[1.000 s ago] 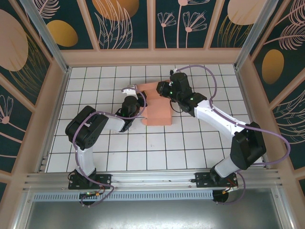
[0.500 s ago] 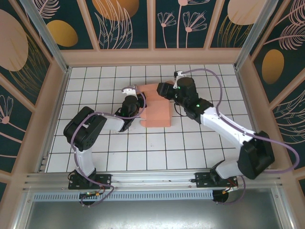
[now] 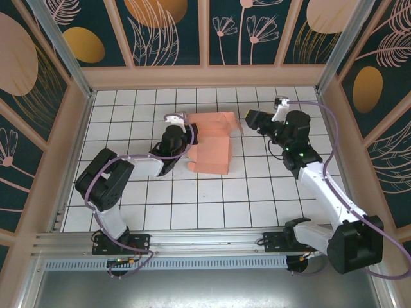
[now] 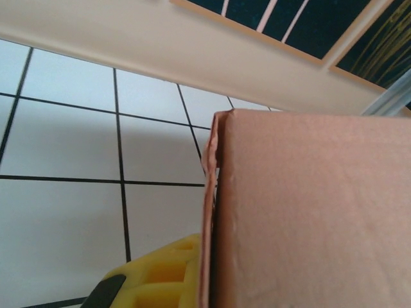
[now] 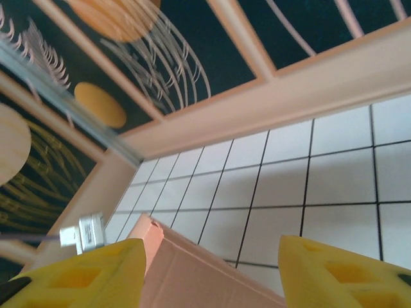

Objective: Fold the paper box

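Quick one: pink box (image 3: 215, 151) is on the tiled counter (image 3: 135, 205), standing up as a box shape, not flat. L hand (image 3: 187, 140) is right at the box's left side, clenched on the thin card wall there. Its wrist cam has one yellow pad (image 4: 154, 279) up against the card edge, w/ the box (image 4: 308, 212) taking the right half and the other pad hidden behind it. R hand (image 3: 248, 117) is just off the box's back-right corner, released, not touching afaict. Its cam: both yellow fingers (image 5: 77, 276) spread wide w/ the box (image 5: 186, 269) corner btwn them, further off.
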